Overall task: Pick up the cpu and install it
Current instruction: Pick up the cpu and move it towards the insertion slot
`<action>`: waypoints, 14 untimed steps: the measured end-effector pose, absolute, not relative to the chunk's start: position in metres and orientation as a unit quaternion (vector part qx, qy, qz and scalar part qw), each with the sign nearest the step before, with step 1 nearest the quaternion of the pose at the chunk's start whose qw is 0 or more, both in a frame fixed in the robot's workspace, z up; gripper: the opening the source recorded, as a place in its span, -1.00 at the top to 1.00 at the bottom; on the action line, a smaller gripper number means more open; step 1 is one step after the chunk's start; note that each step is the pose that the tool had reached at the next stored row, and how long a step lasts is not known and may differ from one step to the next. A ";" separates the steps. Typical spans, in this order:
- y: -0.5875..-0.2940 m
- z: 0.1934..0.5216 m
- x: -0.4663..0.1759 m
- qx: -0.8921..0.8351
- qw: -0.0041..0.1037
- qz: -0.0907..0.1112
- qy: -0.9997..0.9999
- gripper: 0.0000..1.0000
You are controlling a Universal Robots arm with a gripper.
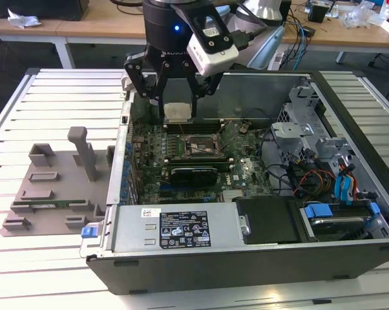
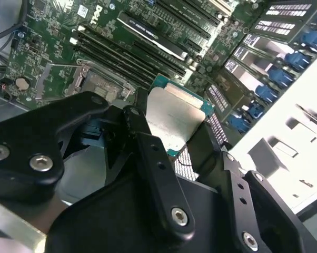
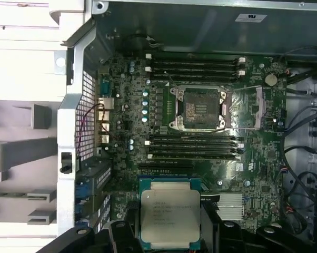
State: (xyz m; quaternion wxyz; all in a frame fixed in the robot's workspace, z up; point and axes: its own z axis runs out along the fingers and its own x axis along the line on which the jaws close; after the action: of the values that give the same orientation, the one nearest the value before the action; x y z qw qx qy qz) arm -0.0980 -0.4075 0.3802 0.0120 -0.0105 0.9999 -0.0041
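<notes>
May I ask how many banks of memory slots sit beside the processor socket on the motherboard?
2. One bank lies between the socket and the case wall; the other bank lies on the socket's opposite side, toward the cpu held in the pincer. None looks hidden.

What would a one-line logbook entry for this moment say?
held: cpu | jaws: shut on cpu | position: above motherboard of open computer case | socket: empty, cpu not yet installed

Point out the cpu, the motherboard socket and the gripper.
cpu [image 3: 170,219]: first wrist view, centre of its metal top.
motherboard socket [image 3: 198,108]: first wrist view, middle of its dark seat.
gripper [image 1: 178,110]: exterior view, midway between its fingertips.
</notes>
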 end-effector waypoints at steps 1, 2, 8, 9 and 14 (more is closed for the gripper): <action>-0.407 0.379 -0.097 -0.010 0.012 -0.004 1.000 -0.09; -0.407 0.378 -0.096 -0.010 0.012 -0.004 1.000 -0.09; -0.396 0.374 -0.073 -0.010 0.012 -0.004 1.000 -0.09; -0.395 0.374 -0.071 -0.010 0.012 -0.004 1.000 -0.09; -0.393 0.371 -0.063 -0.010 0.012 -0.004 1.000 -0.09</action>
State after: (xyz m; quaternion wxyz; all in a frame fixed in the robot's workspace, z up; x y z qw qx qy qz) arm -0.0631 -0.3927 0.3714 0.0121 -0.0105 0.9999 -0.0039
